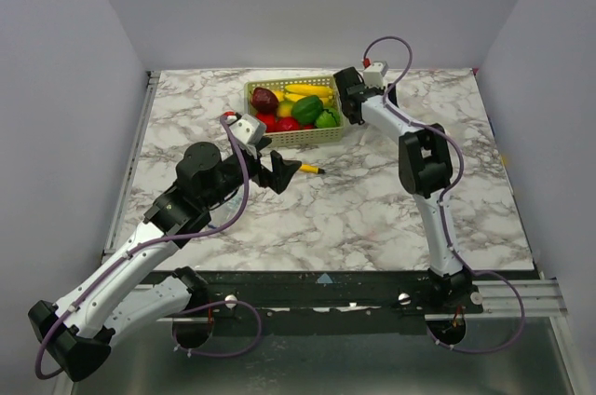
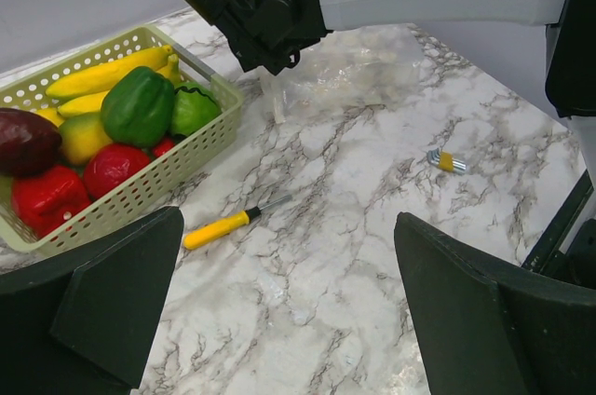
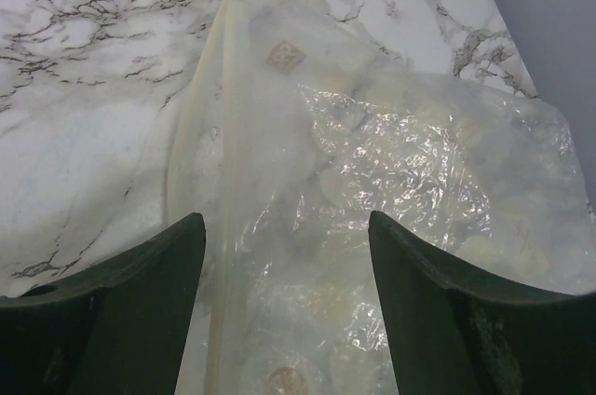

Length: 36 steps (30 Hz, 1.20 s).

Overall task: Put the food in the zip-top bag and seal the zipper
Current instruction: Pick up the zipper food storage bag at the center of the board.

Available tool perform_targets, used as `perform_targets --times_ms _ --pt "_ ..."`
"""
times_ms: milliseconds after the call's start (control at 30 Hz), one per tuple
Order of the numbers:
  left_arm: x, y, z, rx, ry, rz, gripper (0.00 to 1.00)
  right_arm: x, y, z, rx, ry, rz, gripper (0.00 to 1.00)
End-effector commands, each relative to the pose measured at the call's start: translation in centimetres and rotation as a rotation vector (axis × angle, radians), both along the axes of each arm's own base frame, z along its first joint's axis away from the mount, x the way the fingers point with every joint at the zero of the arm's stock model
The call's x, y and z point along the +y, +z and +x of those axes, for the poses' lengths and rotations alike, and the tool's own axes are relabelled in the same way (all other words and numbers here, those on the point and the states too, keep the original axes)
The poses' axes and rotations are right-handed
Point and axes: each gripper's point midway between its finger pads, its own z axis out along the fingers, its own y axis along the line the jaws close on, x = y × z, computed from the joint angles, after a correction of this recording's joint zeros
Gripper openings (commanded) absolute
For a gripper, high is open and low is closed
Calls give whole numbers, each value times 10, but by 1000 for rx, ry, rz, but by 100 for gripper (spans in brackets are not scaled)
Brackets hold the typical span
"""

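The food lies in a yellow-green mesh basket: a green pepper, a banana, a dark-red round fruit and red pieces. The zip-top bag lies flat and crumpled on the marble, to the right of the basket. Its zipper runs along its left edge in the right wrist view. My right gripper hangs open just above the bag, its fingers either side of the plastic near the zipper. My left gripper is wide open over bare marble, in front of the basket.
A thin yellow-and-black stick lies on the table just beyond my left fingers. A small yellow and silver piece sits further right. The right arm reaches across the table's right half. Walls close in the back and sides.
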Motion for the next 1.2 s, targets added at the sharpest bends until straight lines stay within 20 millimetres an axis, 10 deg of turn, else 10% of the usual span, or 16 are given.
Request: perform_targets --times_ms 0,467,800,1167 --pt "0 14 -2 -26 -5 -8 99 -3 -17 6 22 7 -60 72" --pt "1 12 -2 -29 1 -8 99 2 1 4 -1 29 -51 1" --pt "5 9 6 -6 50 -22 99 -13 61 -54 -95 45 77 0" --pt "-8 -14 24 154 78 -125 99 -5 81 -108 -210 298 260 0"
